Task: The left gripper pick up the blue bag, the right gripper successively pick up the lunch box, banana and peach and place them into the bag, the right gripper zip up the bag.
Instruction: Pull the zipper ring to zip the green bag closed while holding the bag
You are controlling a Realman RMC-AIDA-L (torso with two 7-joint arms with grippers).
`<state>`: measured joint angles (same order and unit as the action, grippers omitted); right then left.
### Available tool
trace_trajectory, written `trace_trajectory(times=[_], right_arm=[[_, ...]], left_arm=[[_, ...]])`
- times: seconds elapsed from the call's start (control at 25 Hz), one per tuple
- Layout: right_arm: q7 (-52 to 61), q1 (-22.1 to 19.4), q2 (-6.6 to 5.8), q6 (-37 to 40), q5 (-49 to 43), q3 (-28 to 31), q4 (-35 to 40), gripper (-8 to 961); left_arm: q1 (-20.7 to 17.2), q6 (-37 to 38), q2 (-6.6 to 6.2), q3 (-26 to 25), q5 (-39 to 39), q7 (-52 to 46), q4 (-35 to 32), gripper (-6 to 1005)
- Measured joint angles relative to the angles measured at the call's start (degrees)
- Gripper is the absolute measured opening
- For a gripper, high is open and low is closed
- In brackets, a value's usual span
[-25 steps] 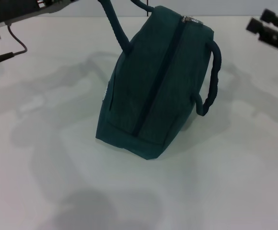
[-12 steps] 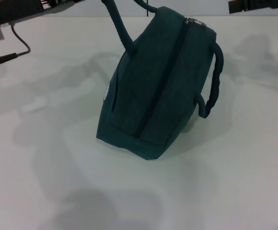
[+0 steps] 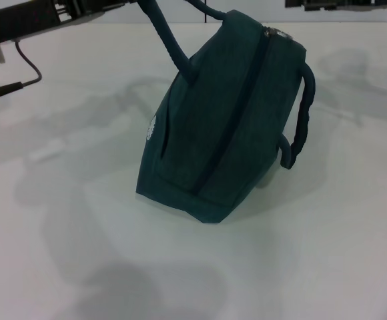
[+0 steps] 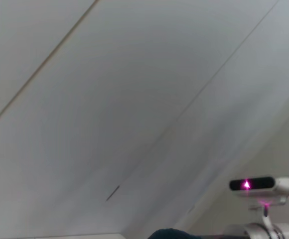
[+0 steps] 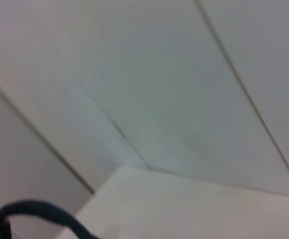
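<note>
1. Evidently the left gripper (image 3: 123, 5) holds one bag handle (image 3: 163, 33) aloft, though its fingers are cropped and I cannot tell their grip.
2. Below it, the bag (image 3: 223, 120) hangs tilted, zipper (image 3: 237, 107) closed, base on the table (image 3: 60, 200).
3. Hold it steady.
4. Far right, the right gripper (image 3: 327, 4) moves.

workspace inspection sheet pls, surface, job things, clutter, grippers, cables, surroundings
surface: white table, bare around the bag, soft shadows on it
job's things: blue bag zipped shut, tilted, its low end on the table; one handle drawn up toward the left arm, the other handle hanging at the side; zipper pull at the high end; lunch box, banana, peach: nothing seen
clutter: nothing seen
grippers: left arm at the far left edge, right arm at the far right edge; left gripper out of view, right gripper partly in view at the top edge
cables: thin black cable by the left arm
surroundings: pale wall panels in both wrist views
</note>
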<state>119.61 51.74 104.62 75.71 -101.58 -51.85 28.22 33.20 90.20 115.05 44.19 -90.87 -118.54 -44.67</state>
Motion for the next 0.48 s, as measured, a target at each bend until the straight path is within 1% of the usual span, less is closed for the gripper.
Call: trace_trajectory(times=[0.12, 0.24, 0.36, 0.48], right_arm=[[-1.5, -0.8, 2.4, -0.5, 0.0, 3.8, 0.0, 777], [-2.0, -1.1, 3.87, -0.9, -0.2, 3.7, -0.1, 777], [-2.6, -1.6, 4.7, -1.1, -0.7, 3.1, -0.1, 776], [-2.8, -2.4, 5.03, -1.8, -0.8, 2.0, -0.1, 776]], left_arm=[[0.0, 0.2, -0.06, -0.1, -0.1, 0.3, 0.1, 66], [-0.2, 0.2, -0.1, -0.1, -0.1, 0.5, 0.0, 66], [-0.3, 0.2, -0.06, -0.1, -0.1, 0.9, -0.1, 67], [-0.5, 0.2, -0.06, -0.1, 0.0, 1.1, 0.0, 67]])
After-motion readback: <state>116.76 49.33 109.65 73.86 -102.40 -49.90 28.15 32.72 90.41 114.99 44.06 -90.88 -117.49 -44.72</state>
